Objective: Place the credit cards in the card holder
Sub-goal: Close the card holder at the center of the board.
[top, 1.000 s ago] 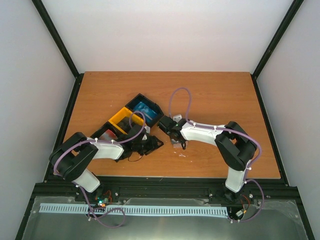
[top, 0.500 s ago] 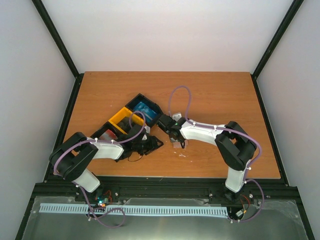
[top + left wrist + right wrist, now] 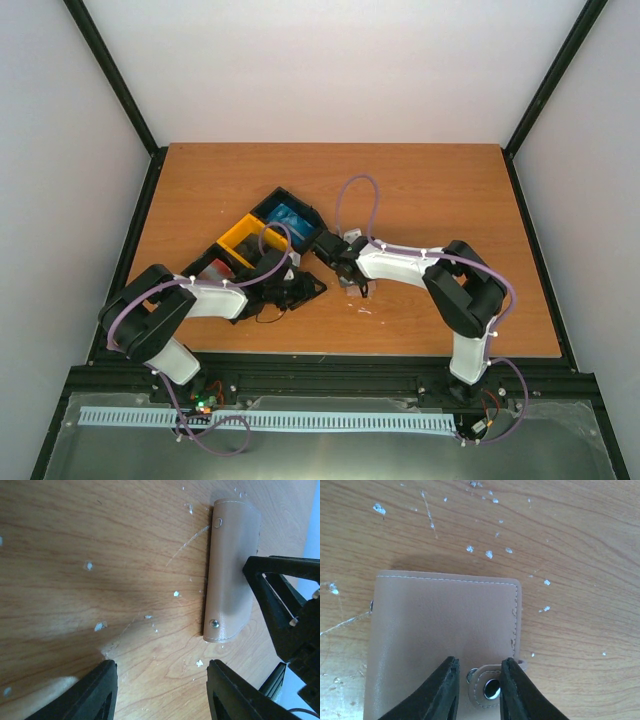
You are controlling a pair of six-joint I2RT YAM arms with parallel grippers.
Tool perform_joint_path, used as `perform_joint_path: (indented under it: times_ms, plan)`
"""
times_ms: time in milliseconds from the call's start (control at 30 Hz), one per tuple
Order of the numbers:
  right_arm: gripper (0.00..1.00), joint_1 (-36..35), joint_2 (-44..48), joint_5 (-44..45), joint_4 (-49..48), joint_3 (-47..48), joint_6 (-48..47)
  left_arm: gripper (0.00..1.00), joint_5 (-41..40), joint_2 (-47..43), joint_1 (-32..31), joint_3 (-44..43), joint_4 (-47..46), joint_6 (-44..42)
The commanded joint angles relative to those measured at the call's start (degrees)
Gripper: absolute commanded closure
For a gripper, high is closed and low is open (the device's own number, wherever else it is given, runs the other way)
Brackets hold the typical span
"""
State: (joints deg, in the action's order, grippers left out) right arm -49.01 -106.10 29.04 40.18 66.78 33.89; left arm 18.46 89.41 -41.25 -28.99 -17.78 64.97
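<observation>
With the shut card holder [image 3: 445,620] lying mid-worktop, the right gripper [image 3: 479,664] narrowly parted over its snap tab [image 3: 491,689] and the left gripper [image 3: 161,666] spread empty, the unpinned holder may be dragged rather than unsnapped.

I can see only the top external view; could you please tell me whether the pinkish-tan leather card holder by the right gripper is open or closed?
Observer: The pinkish-tan leather card holder is folded closed, flat on the table.
Operator: Where exactly is the right gripper?
Observer: The right gripper straddles its small metal snap stud, jaws slightly apart.
Operator: And the left gripper?
Observer: The left gripper is open and holds nothing.
</observation>
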Motion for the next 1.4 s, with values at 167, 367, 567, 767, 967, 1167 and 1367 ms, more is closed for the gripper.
perform_joint_path:
  times_ms: [167,367,567,767,967,1167,1367]
  plan:
    - [0.81,-0.69,-0.34,2.21,0.63,0.66,2.17,0.50,-0.41,0.80,0.29,-0.98,2.57,-1.61]
    - [0.89,-0.72,0.49,1.94,0.46,0.44,2.79,0.50,-0.75,0.36,0.31,-0.98,2.99,-1.68]
    - [0.97,-0.70,1.21,1.87,-0.56,-0.31,3.14,0.50,-0.80,0.44,0.30,-0.89,3.07,-1.75]
    - [0.97,-0.73,1.86,2.77,-1.24,-0.41,4.23,0.50,-0.33,1.04,0.29,-1.33,3.14,-2.24]
    - [0.97,-0.69,4.66,4.00,-1.78,-2.19,5.45,0.50,0.60,1.91,0.31,-2.00,2.93,-2.52]
    - [0.97,-0.73,3.89,3.39,1.08,-0.66,4.84,0.50,-0.01,1.79,0.28,-2.41,3.02,-2.17]
    - [0.86,-0.73,2.33,4.61,4.45,0.26,5.28,0.49,-0.03,2.06,0.32,-2.08,2.46,-1.95]
